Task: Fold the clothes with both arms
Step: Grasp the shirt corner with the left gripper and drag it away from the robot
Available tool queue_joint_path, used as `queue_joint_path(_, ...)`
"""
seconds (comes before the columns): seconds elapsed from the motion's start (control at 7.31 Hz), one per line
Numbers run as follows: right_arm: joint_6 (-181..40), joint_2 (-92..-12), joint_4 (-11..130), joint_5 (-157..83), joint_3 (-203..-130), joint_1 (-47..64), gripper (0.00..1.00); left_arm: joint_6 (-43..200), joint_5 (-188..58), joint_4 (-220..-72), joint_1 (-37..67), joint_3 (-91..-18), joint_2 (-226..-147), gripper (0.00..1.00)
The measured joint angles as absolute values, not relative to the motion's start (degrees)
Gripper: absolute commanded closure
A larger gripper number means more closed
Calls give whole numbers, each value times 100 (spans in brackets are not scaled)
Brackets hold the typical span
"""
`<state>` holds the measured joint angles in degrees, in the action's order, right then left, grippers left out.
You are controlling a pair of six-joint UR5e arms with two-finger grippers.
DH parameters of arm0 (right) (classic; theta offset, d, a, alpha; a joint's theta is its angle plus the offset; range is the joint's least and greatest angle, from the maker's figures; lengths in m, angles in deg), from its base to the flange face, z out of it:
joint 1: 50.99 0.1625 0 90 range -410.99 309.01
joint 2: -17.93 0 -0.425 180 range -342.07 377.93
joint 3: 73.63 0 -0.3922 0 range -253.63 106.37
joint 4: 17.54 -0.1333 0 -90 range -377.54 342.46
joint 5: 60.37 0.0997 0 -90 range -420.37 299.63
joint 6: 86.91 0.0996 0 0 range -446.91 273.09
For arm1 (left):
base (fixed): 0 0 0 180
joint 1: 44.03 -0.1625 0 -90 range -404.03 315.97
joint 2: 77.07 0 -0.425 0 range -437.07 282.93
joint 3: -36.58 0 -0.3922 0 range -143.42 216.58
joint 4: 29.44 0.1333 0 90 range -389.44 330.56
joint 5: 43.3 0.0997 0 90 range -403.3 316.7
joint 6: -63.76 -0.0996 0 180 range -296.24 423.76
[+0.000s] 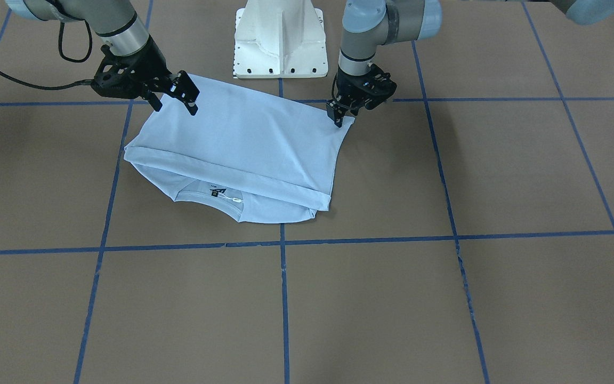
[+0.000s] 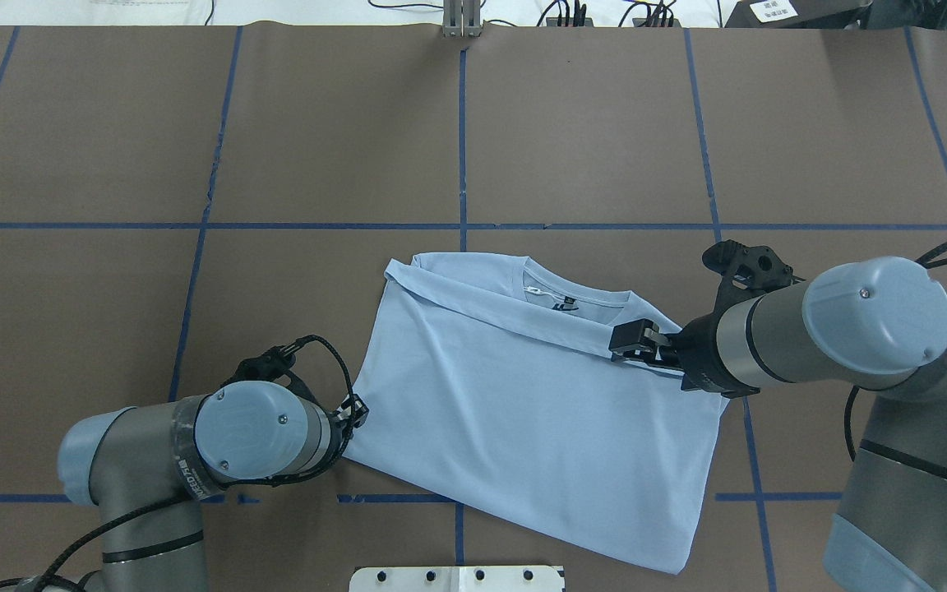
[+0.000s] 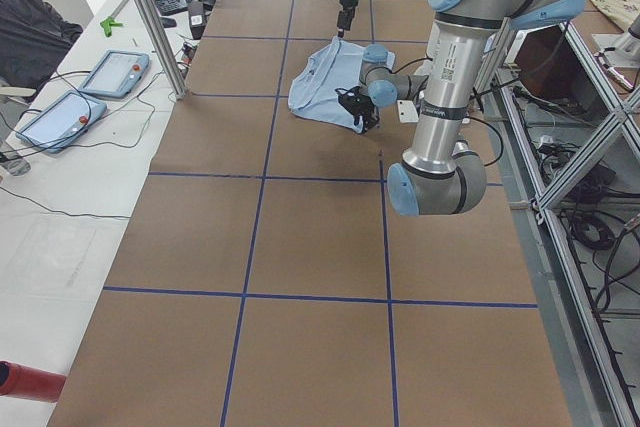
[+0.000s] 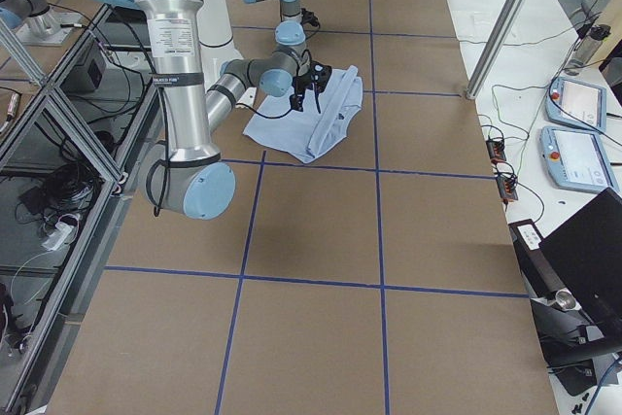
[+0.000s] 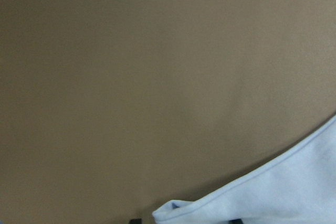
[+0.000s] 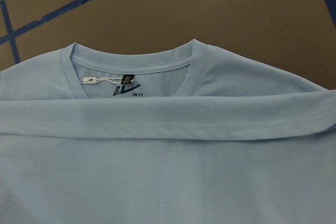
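Note:
The pale blue T-shirt (image 1: pixel 243 144) (image 2: pixel 523 411) lies folded on the brown table, its hem band laid across just below the collar. The black neck label (image 6: pixel 128 80) and white tag (image 6: pixel 90 80) show inside the collar. My left gripper (image 1: pixel 335 114) (image 2: pixel 354 411) stands tip-down at the shirt's corner nearest it, fingers a little apart. The left wrist view shows that corner (image 5: pixel 283 192) lying between the fingertips. My right gripper (image 1: pixel 175 104) (image 2: pixel 630 344) is wide open and empty, hovering well above the shirt.
The white pedestal base (image 1: pixel 279 42) (image 2: pixel 457 578) stands just behind the shirt. Blue tape lines (image 1: pixel 283 298) grid the brown table. Teach pendants (image 3: pixel 110 72) and a metal post (image 3: pixel 150 17) stand beyond the table's far edge.

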<state>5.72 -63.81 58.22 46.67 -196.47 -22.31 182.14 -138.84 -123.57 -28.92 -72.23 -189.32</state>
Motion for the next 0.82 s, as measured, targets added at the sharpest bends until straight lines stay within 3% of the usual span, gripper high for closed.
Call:
queue_joint_path(0.14,572,-6381,5822,4668,-19641,-2230,0,18215,-13884,-12357,-2885,-7223,-18936,100)
queue_joint_path(0.82,572,-6380,5822,4668,-19633,-2223,0,18182,-13891,-12279,-2532,-7205,-18945,100)
